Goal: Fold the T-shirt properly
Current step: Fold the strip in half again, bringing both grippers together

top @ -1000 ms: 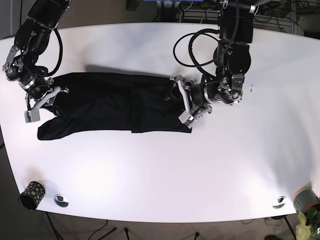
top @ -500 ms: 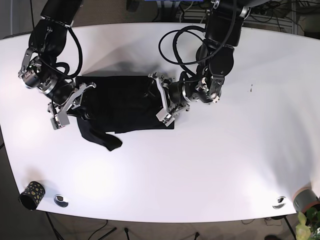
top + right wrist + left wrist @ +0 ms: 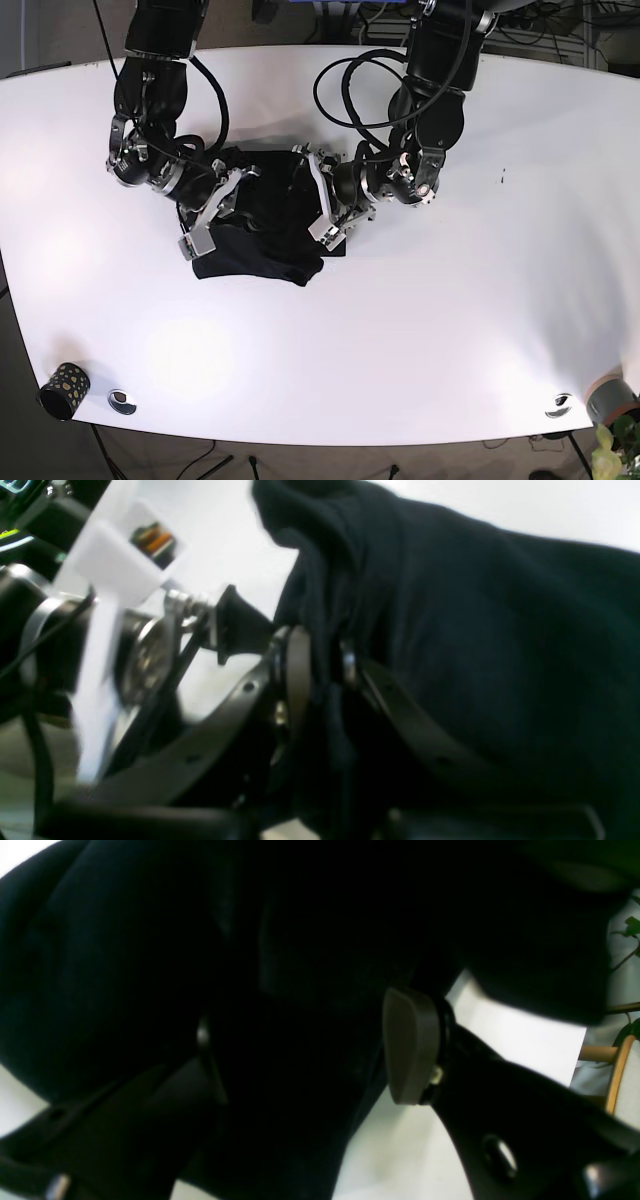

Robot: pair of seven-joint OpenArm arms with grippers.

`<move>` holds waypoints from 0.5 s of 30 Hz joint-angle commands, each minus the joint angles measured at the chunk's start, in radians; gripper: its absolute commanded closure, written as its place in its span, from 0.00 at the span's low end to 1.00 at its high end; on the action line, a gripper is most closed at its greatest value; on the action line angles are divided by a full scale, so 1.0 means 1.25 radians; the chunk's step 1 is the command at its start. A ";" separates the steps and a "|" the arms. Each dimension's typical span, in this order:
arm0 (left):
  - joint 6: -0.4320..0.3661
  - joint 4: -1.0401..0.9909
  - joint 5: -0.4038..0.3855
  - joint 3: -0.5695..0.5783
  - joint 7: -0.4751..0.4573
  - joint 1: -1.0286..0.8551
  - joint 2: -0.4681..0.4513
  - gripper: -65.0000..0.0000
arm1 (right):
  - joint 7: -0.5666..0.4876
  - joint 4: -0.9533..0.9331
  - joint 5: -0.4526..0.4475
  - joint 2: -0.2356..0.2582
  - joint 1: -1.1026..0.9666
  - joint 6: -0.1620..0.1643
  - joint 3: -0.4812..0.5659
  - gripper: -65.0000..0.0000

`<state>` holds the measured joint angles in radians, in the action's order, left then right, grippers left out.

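Right fingers [image 3: 320, 660] clamping down on a bunched fold of the black T-shirt [image 3: 262, 225], cloth pinched tight between the pads. Left fingers [image 3: 305, 1050] standing apart around more of the same dark fabric, one grey pad [image 3: 410, 1045] showing bare. Lying crumpled in a compact heap on the white bench [image 3: 420, 330], left of centre and nearer the far edge, both arms meeting over it.

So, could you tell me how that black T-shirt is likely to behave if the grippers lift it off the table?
The T-shirt looks floppy: it lies bunched between the right gripper and left gripper, so unsupported parts would probably sag. It seems light, draping in soft folds. The fabric pinched at the right gripper's pads suggests it grips readily rather than slipping.
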<state>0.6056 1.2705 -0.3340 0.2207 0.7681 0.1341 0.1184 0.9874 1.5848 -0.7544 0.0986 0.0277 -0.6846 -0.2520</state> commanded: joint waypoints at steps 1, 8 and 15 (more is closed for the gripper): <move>0.002 0.036 -0.013 0.001 -0.036 0.000 0.009 0.47 | -0.026 -0.016 -0.028 0.003 0.030 -0.009 0.005 0.95; 0.003 0.044 -0.012 0.001 -0.047 -0.005 0.005 0.56 | -0.026 -0.036 -0.028 0.016 0.057 -0.004 0.030 0.95; 0.005 0.046 -0.013 -0.041 -0.047 -0.006 0.009 0.57 | -0.026 -0.036 -0.028 0.019 0.057 -0.003 0.044 0.82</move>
<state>0.6056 1.3025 -0.3305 0.1741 0.7319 0.1081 0.1184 0.9771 1.5227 -0.7631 0.1165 0.0772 -0.6807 -0.2089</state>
